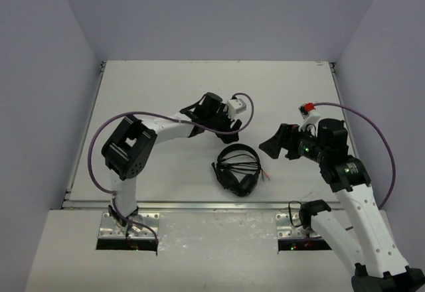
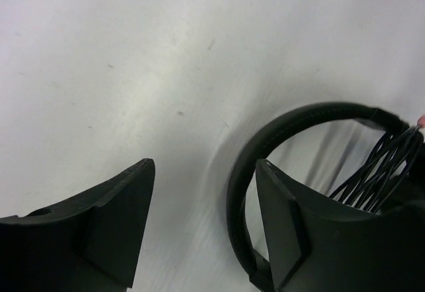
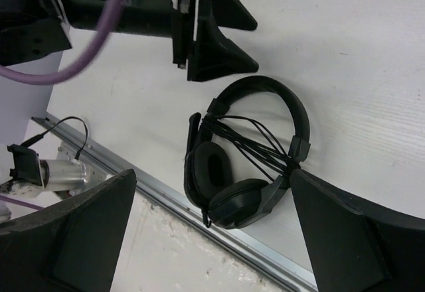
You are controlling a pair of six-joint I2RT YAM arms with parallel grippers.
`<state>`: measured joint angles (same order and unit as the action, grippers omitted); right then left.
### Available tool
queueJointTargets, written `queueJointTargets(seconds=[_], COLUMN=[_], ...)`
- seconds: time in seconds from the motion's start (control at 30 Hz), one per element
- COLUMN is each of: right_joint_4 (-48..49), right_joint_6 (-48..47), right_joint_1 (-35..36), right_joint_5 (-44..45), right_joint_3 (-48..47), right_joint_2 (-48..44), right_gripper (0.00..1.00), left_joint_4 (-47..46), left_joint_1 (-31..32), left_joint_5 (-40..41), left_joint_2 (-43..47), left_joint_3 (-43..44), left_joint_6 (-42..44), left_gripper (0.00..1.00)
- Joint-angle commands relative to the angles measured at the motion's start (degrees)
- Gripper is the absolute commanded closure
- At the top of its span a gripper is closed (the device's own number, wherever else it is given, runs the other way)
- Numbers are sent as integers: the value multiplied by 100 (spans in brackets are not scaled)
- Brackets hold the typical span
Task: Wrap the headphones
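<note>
The black headphones (image 1: 237, 169) lie flat on the white table near its front edge, with the thin black cord (image 3: 255, 145) wound back and forth across the headband arms. The two ear cups (image 3: 226, 186) lie folded together at the near side. My left gripper (image 1: 229, 127) is open and empty, just behind the headband (image 2: 265, 147). My right gripper (image 1: 271, 147) is open and empty, to the right of the headphones and apart from them. In the right wrist view the headphones (image 3: 249, 152) show whole between my open fingers.
A metal rail (image 1: 199, 206) runs along the table's front edge. Purple robot cables (image 1: 133, 118) loop over the left arm and another (image 1: 372, 129) over the right arm. The left gripper's fingers (image 3: 219, 53) show in the right wrist view behind the headphones.
</note>
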<state>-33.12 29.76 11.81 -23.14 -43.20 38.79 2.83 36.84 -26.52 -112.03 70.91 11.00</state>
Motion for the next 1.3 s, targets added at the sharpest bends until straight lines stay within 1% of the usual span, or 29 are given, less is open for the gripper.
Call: queueJointTargets(seconds=[0.0,0.03,0.07,0.1,0.17,0.2,0.23,0.27,0.3,0.33,0.37,0.4,0.43,0.47,0.5,0.57,0.6,0.63,0.67,0.7,0.77,0.8,0.83,0.87,0.9,1.07,1.17,1.2,1.27], right_joint_4=[43,25,25,25,-9,-27,-54,-176,-238,-395,-484,-571,-703,-765,-966,-1265,-1406,-1660,-1793,-2046,-2259,-2364,-2583,-2689,-2778,-3086,-2963,-2876,-2814], right_joint_6=[-128,-154,-163,-172,-198,-251,-303,-356,-418,-601,-681,-786,-900,-989,-1129,-1174,-1122,-1121,-1165,-1183,-1288,-1384,-1437,-1481,-1508,-1526,-1552,-1587,-1578], right_joint_1=[14,14,14,14,14,14,14,14,14,14,14,57,136,424,592,926,1041,1155,1209,1209,1209,1218,1209,1209,1218,1236,1236,1236,1236], right_joint_5=[125,203,239,274,362,397,450,668,809,985,1421,1739,2082,2433,3141,3839,4461,4632,4677,4913,5099,5204,5336,5398,5468,5398,5355,5337,5311], right_joint_3=[-232,-250,-268,-277,-312,-329,-347,-390,-417,-435,-487,-514,-523,-540,-575,-820,-900,-979,-1180,-1304,-1610,-1726,-1831,-2059,-2165,-2614,-2387,-2308,-2123], right_joint_2=[41,50,50,68,103,120,147,164,173,173,173,165,112,86,77,94,77,50,24,-63,-178,-291,-345,-398,-511,-819,-1022,-1083,-1119], right_gripper=[1,1,1,1,1,1,1,1,1,1,1,1,1,1,1,1,1,1,1,1,1,1,1,1,1,1,1,1,1], left_joint_4=[-564,-590,-599,-617,-556,-512,-398,-319,-292,74,251,462,934,1217,1803,2368,2667,3105,3336,3677,3734,3690,3620,3558,3575,3672,3418,3182,3180], left_joint_1=[-98,-115,-150,-194,-195,-195,-212,-273,-309,-344,-449,-511,-589,-808,-932,-1274,-1363,-1416,-1451,-1443,-1443,-1443,-1443,-1443,-1443,-1443,-1443,-1443,-1451], left_joint_5=[717,1015,1052,1027,1385,1613,2259,2570,2982,3935,4327,4679,5353,5586,5945,6333,6509,6824,7001,7203,7205,7205,7205,7188,7196,6933,6854,6697,6643], left_joint_2=[699,822,884,928,1033,1138,1218,1349,1498,1917,2165,2681,2921,3184,3674,4169,4667,4907,5171,5696,6252,6794,7034,7263,7578,8055,8494,8583,8680], left_joint_3=[63,72,54,63,141,185,221,230,178,90,2,-155,-244,-297,-402,-543,-605,-762,-816,-947,-1132,-1246,-1473,-1571,-1642,-1931,-2343,-2450,-2504], left_joint_6=[-431,-520,-599,-678,-775,-1002,-1213,-1702,-1994,-2310,-2583,-3064,-3295,-3654,-3789,-3991,-4192,-4220,-4316,-4317,-4082,-3976,-3844,-3599,-3544,-3438,-3369,-3290,-3245], left_gripper=[39,37,34,0,0,0,0,0,0,0,0,0,0,0,0,0,0,0,0,0,0,0,0,0,0,0,0,0,0])
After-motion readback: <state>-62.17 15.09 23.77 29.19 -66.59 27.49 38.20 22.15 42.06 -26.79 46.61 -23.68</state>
